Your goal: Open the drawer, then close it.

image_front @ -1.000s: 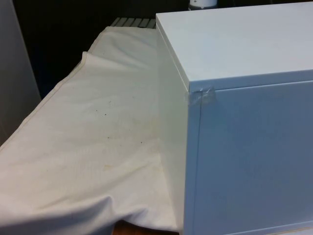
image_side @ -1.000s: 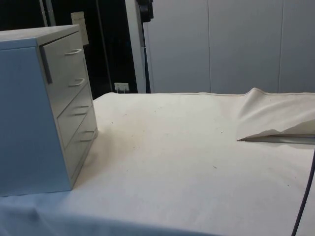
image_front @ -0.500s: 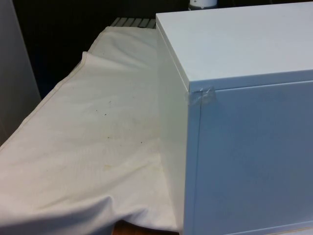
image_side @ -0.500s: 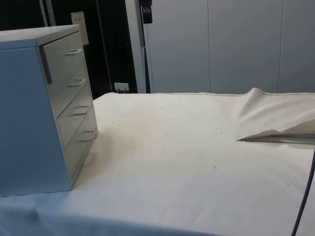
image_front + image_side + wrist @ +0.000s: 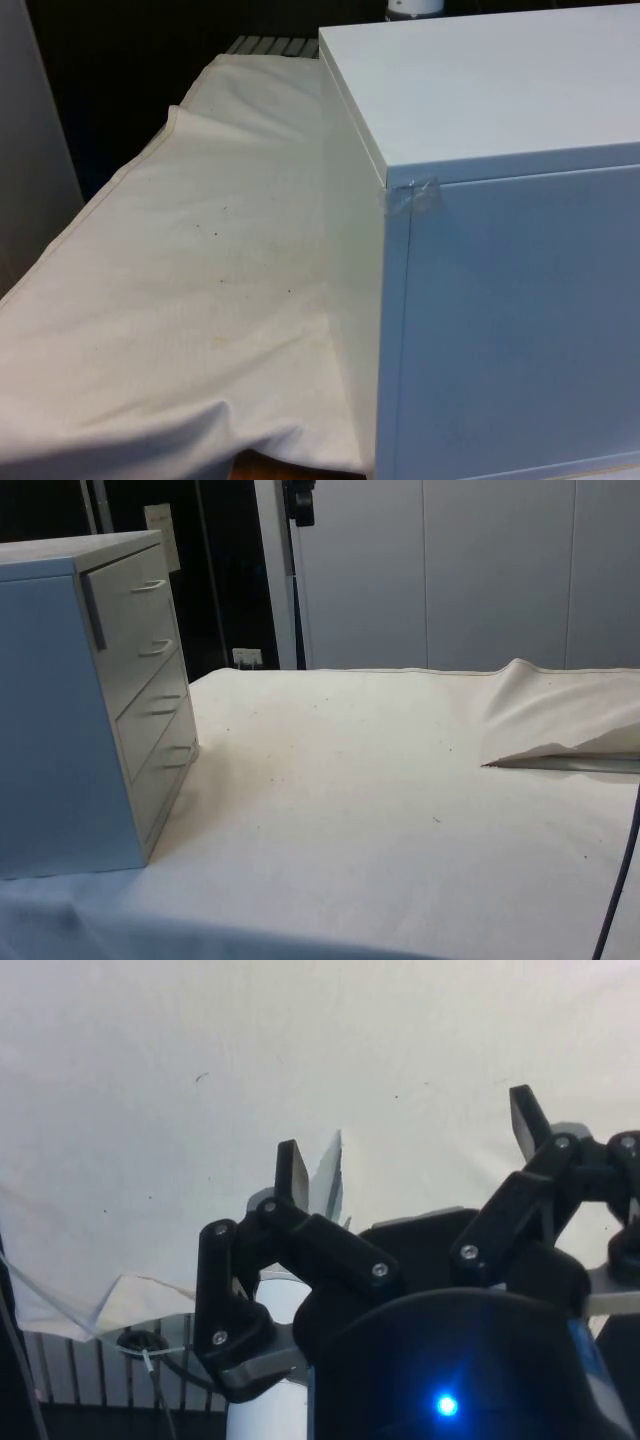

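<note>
on the counter's cloth [image 5: 380,810], at the side view's left, the chest of drawers [image 5: 90,700] stands with its top drawer [image 5: 135,600] slightly open, the other three shut, while the claw [image 5: 410,1150] hangs above bare cloth, fingers [image 5: 292,1175] spread wide, holding nothing.

chest of drawers [image 5: 95,700] with top drawer slightly open, on white cloth [image 5: 400,810].

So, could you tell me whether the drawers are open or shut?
The top drawer is slightly open, the rest shut: in the side view it sticks out a little, the other three sit flush with the chest.
</note>
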